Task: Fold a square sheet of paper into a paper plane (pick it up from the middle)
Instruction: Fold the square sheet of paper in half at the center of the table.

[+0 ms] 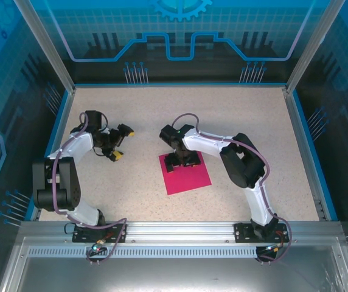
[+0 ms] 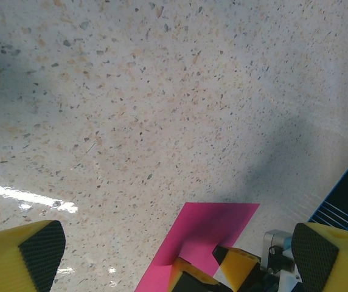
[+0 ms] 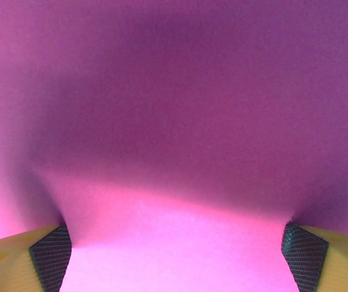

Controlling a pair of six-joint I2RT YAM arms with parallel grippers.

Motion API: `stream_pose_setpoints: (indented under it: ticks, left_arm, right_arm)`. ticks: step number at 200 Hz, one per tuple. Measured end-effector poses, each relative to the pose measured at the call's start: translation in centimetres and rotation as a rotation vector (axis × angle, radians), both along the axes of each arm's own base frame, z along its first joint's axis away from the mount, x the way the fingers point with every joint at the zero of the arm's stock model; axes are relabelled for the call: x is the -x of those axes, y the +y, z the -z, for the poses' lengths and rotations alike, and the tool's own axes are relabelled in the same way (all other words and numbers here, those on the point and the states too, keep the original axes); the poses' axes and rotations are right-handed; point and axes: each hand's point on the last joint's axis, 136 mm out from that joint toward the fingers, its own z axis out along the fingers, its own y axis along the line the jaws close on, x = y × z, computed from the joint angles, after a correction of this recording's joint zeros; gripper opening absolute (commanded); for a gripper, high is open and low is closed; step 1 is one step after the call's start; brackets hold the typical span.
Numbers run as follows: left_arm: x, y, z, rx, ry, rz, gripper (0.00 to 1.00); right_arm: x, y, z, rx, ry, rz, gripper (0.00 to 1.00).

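The square sheet of paper [image 1: 187,176], magenta-pink, lies flat on the speckled table, right of centre. My right gripper [image 1: 183,160] points down onto the sheet's far half. In the right wrist view its fingers [image 3: 50,255] stand wide apart, open, with the pink paper [image 3: 174,121] spanning between them and lying flat. My left gripper [image 1: 124,143] hovers to the left of the sheet, open and holding nothing. Its wrist view looks past its own spread jaws [image 2: 175,250] to the paper's corner [image 2: 213,222] and the right gripper's yellow fingers [image 2: 242,266] resting on it.
The speckled tabletop [image 1: 241,115] is fenced by a blue rim [image 1: 302,140] and a metal frame. A metal rail [image 1: 180,231] with both arm bases runs along the near edge. The right arm's elbow [image 1: 242,161] rises just right of the sheet.
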Motion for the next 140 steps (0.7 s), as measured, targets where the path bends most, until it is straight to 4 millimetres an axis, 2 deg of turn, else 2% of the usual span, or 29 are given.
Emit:
stream_pose_setpoints:
  ticks: [106, 127, 140]
  left_arm:
    - [0.2, 0.0, 0.2, 0.002, 0.006, 0.001, 0.99]
    - [0.2, -0.1, 0.2, 0.002, 0.007, 0.001, 0.99]
    - [0.2, -0.1, 0.2, 0.002, 0.007, 0.001, 0.99]
  right_arm:
    - [-0.1, -0.5, 0.2, 0.004, -0.006, 0.029, 0.72]
    - [-0.2, -0.8, 0.1, -0.006, -0.011, 0.04, 0.64]
    - [-0.3, -1.1, 0.0, -0.013, -0.016, 0.049, 0.53]
